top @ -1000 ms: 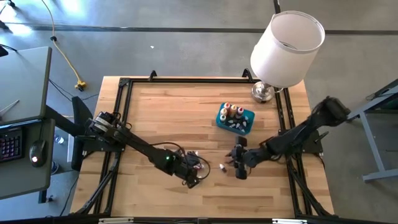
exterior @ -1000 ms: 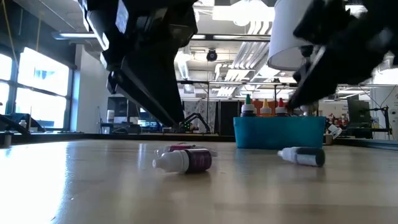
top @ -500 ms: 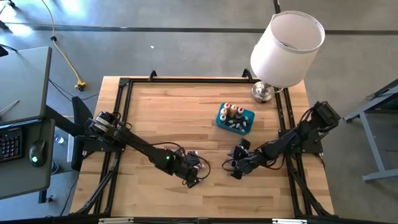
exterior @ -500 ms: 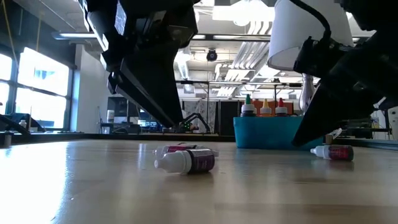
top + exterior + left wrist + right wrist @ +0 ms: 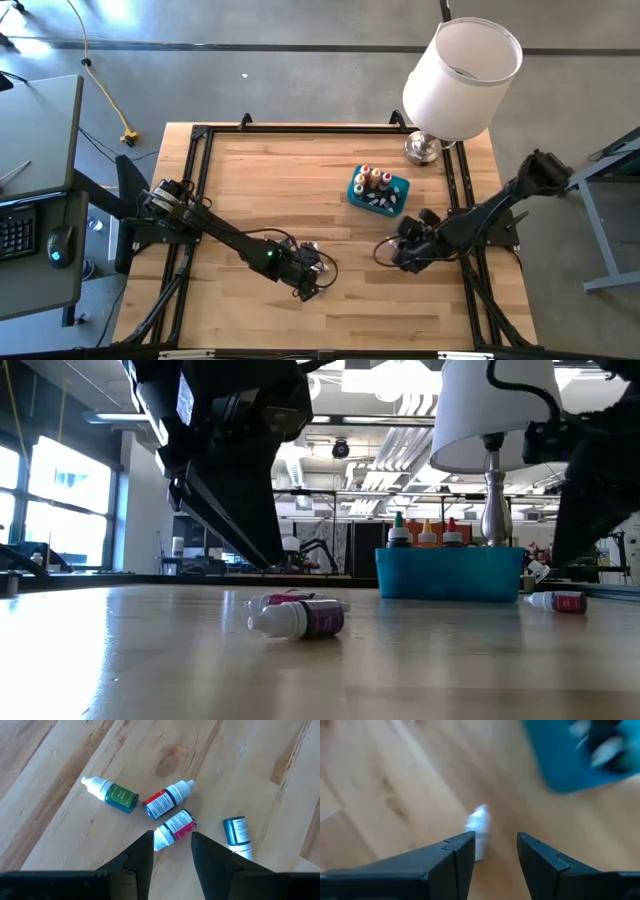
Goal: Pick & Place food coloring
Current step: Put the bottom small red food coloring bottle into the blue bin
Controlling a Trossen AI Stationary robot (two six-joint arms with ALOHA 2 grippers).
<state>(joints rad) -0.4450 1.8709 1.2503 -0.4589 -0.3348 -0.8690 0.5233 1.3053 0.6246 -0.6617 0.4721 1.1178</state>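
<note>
Several food coloring bottles lie on their sides on the wood table under my left gripper [image 5: 172,845]: a green one [image 5: 114,796], a red-and-black one [image 5: 166,802], a red one [image 5: 175,826] and a teal one [image 5: 236,832]. My left gripper is open, its fingertips on either side of the red bottle's white cap without touching it. My right gripper [image 5: 495,845] is open near the teal bin [image 5: 352,190], which holds more bottles. A white-capped bottle [image 5: 479,831] lies on the table by its fingertips; the low view also shows this bottle [image 5: 556,601]. My right gripper points down at a slant with the white-capped bottle [image 5: 479,831] lying beside one finger [image 5: 462,852]. The picture is blurred, and I cannot tell whether that finger touches the bottle.
A lamp with a white shade [image 5: 462,75] stands at the table's far right corner, its metal base [image 5: 424,150] just behind the bin. A black frame [image 5: 200,200] runs around the tabletop. Bare wood lies between the two arms and along the far side.
My right gripper has turned at the wrist and gone toward the table's right and far edges, nearer the bin. The bottle by it has moved along the table the same way and rolled, now showing a red label. My left gripper has kept still.
</note>
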